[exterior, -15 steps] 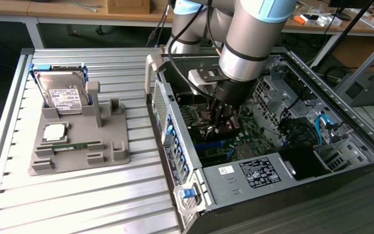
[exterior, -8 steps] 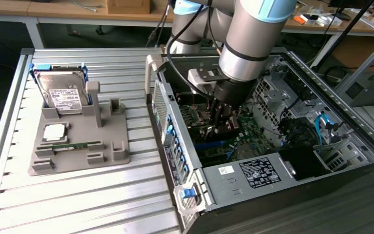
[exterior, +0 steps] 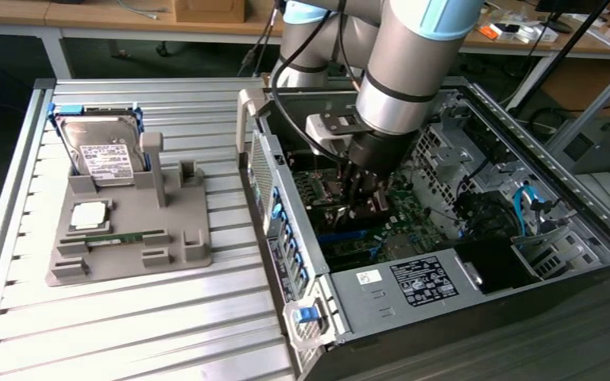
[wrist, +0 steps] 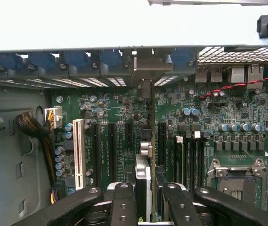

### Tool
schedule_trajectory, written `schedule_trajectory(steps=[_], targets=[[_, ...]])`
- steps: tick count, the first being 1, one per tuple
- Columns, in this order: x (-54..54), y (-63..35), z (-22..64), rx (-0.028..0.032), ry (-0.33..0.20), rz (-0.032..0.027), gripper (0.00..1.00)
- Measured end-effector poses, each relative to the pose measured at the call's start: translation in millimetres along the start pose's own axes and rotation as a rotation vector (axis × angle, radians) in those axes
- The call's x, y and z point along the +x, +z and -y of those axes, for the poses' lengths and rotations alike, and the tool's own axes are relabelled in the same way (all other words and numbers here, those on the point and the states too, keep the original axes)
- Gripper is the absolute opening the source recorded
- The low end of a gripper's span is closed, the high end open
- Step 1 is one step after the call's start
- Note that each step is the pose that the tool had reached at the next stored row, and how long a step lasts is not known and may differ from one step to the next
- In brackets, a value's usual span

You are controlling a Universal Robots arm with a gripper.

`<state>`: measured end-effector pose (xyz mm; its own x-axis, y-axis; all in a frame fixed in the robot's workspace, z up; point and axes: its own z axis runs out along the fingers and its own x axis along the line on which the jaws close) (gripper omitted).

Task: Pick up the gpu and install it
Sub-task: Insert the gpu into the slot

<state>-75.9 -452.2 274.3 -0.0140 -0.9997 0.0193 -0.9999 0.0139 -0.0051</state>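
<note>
Gpu (wrist: pixel 143 188) pickup looks done; seating it is what remains. From the exterior view, the gripper (exterior: pixel 360 208) is deep inside the open computer case (exterior: pixel 517 151), over the motherboard (exterior: pixel 411 214). At the wrist, the jaws pinch the card edge-on, above the expansion slots (wrist: pixel 124 155).

One open computer case (exterior: pixel 422 294), one hard drive (exterior: pixel 102 151), one memory stick (exterior: pixel 114 236), one grey holder (exterior: pixel 125 254), one gpu (wrist: pixel 143 186)
</note>
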Motion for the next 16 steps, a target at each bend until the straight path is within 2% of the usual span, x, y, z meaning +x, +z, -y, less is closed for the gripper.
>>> schedule_trajectory(steps=[16], targets=[[0.5, 4.8, -2.2, 0.0001, 0.000, 0.0013, 0.27]])
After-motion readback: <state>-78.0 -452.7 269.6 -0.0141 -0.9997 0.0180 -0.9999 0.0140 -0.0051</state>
